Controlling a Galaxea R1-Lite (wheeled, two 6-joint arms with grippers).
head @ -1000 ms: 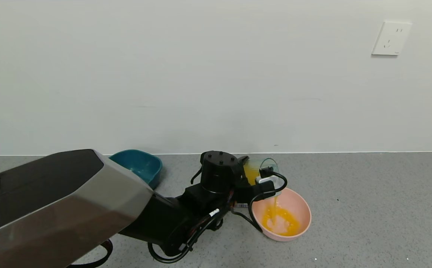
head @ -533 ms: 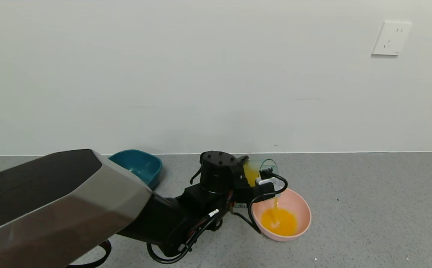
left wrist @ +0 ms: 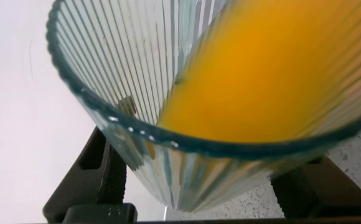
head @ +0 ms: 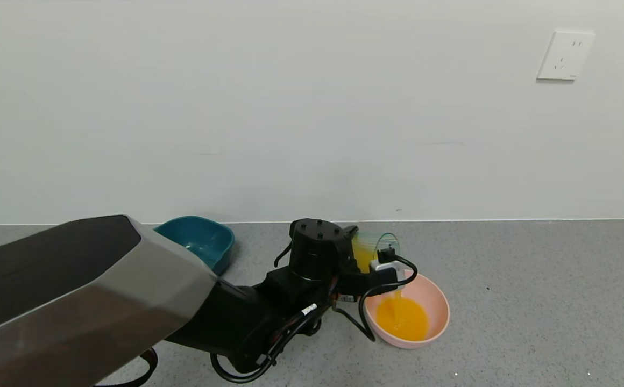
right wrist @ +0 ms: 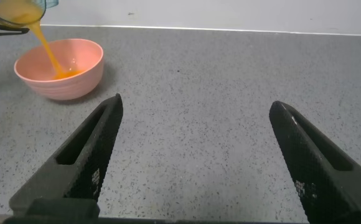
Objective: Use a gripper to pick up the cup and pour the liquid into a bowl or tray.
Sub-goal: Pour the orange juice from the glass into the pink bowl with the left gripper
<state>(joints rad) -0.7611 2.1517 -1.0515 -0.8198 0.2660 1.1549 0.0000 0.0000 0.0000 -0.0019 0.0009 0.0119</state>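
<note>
Left arm's wrist and cable hide most of the cup point(head: 376, 248) overhead, tub point(head: 199, 239) off at ten o'clock, while the right gripper point(right wrist: 199, 155), fingers spread wide and empty, catches juice point(right wrist: 43, 43) streaming into the bowl point(right wrist: 59, 84), left gripper point(left wrist: 211, 186) clamped on the tilted cup.

No readable text anywhere — the right end effector's point(right wrist: 196, 158) finger markings (small, pale) stay illegible.
</note>
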